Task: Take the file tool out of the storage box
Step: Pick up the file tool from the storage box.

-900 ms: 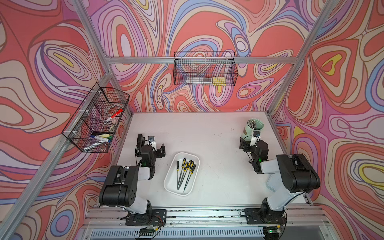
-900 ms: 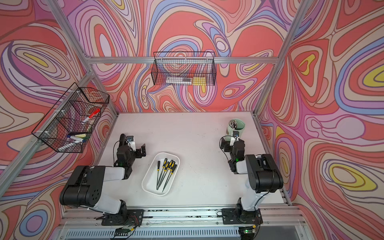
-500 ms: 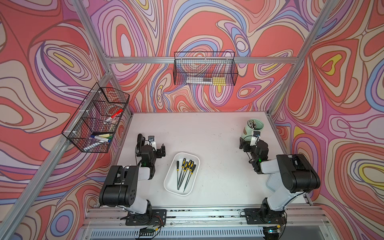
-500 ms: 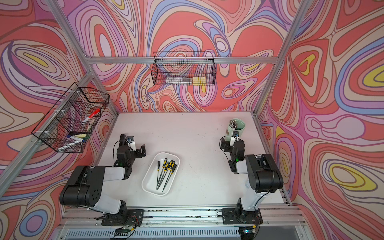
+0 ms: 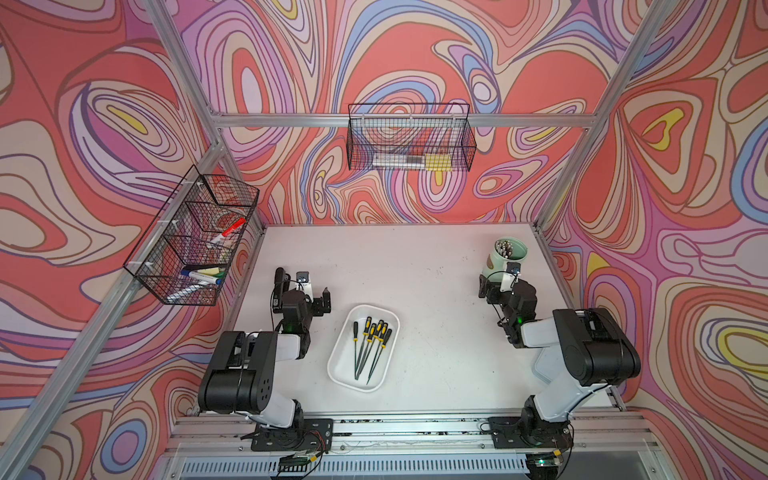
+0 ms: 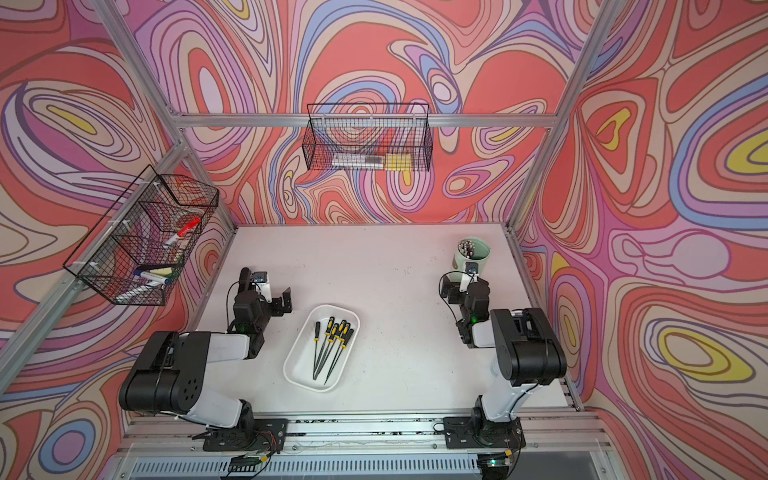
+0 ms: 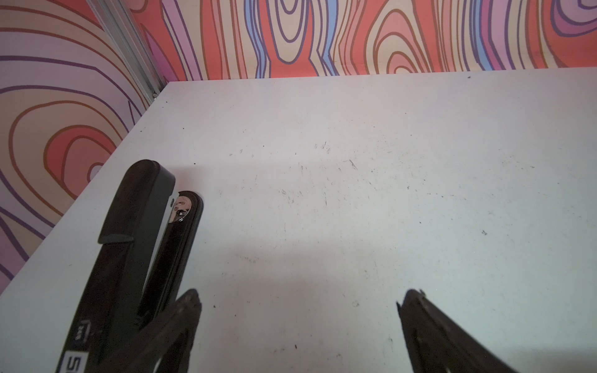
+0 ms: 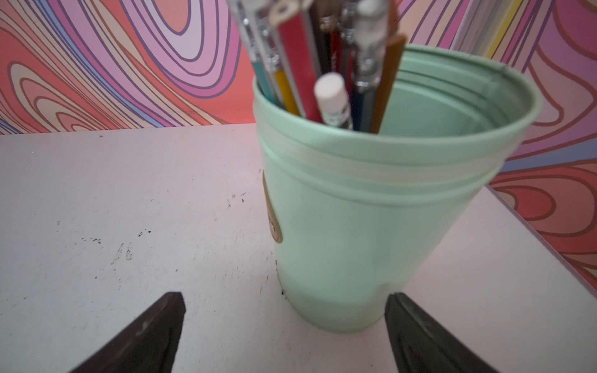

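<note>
Trainee: Where do the file tools (image 5: 370, 347) lie for this step?

Mentor: They are all inside the storage box (image 5: 341, 365), the shallow white tray on the table (image 5: 415, 270) between the two arms. They lie side by side with their handles toward the back wall. The thin tips point toward the front rail and crowd together there.

Trainee: And the grippers?

Mentor: Neither holds anything. The left gripper (image 7: 300, 303) has its jaws spread wide over bare table, with a black stapler (image 7: 135, 226) just beside one finger. The right gripper (image 8: 284, 297) is spread just as wide. It faces the mint-green cup (image 8: 355, 226) of pens, well apart from the tray.

Trainee: Which arm suits the pick?

Mentor: Probably the left, since it sits nearer the tray. It should swing clear of the stapler, come over the box and point its fingers down. The best target looks like the file nearest that arm, whose dark handle lies a little apart from the others. The jaws should straddle the handle crosswise, not the thin blade. They should close only once both fingers are below the handle's top and clear of the neighbouring file.

Trainee: Any risks?

Mentor: The tray looks light, so a finger pressing on the rim could tip or push it. A straight lift, until the tip clears the rim, avoids dragging the other files.
</note>
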Tool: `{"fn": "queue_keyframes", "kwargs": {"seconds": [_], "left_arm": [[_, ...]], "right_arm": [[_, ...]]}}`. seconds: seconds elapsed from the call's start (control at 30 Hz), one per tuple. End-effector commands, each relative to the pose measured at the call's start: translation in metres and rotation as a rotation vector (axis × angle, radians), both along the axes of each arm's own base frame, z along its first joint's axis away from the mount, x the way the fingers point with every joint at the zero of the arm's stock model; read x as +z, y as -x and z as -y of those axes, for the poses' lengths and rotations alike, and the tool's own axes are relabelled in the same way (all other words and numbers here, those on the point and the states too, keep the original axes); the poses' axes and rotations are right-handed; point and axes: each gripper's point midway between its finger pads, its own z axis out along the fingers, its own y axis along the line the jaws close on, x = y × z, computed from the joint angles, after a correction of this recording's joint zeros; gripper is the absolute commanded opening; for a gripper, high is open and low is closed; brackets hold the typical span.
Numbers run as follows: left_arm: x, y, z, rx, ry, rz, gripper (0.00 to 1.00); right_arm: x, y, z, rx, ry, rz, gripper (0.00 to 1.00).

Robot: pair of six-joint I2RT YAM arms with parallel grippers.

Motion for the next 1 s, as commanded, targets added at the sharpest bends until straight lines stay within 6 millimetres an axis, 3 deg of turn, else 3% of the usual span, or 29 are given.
{"fn": "queue_keyframes", "kwargs": {"seconds": [0.0,0.27,0.5,0.67,0.77,0.8,0.97], "left_arm": [[0.002,-0.002,0.000,-0.007,-0.006,0.012,0.99],[0.027,0.016,-0.001,-0.001,-0.006,0.080,0.99],[0.089,0.030,0.004,0.040,-0.053,0.124,0.99],[0.122,0.040,0.029,0.008,-0.087,0.161,0.99],[0.125,0.044,0.046,-0.029,-0.060,0.119,0.99],[0.135,0.043,0.054,-0.045,-0.050,0.111,0.99],[0.131,0.049,0.091,-0.125,-0.056,-0.009,0.99]], "right_arm": [[-0.001,-0.003,0.001,0.001,0.001,-0.003,0.98],[0.013,0.005,-0.004,0.029,0.022,0.037,0.98],[0.043,0.016,-0.013,0.019,-0.039,-0.027,0.98],[0.061,0.032,-0.032,0.031,-0.038,-0.024,0.98],[0.073,0.040,-0.048,0.052,-0.043,-0.048,0.98],[0.076,0.043,-0.054,0.057,-0.044,-0.065,0.98],[0.094,0.057,-0.079,0.080,-0.002,-0.096,0.98]]}}
